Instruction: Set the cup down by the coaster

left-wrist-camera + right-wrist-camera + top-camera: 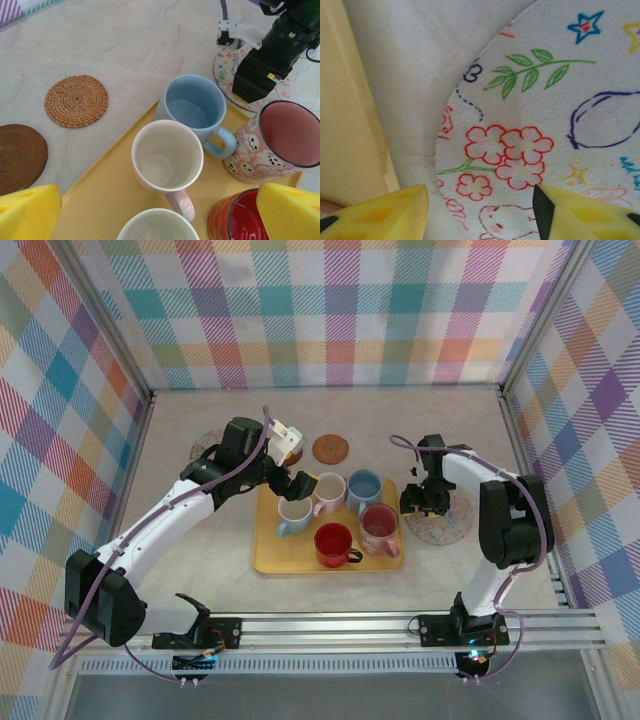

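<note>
Above the yellow tray, left jaws wide open, empty.
Cream cup below them; right jaws gape empty over the flowered coaster.

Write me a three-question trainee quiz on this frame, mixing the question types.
1. How many mugs stand on the flat yellow rectangular tray?
2. True or false: the right tool is open over the round white fabric coaster with coloured drawings.
3. In the left wrist view, which mug stands beside the cream ceramic mug, toward the picture's top?
A. light blue ceramic mug
B. glossy red mug
C. pink mug with ghost faces

Key: 1. five; 2. true; 3. A.
</note>
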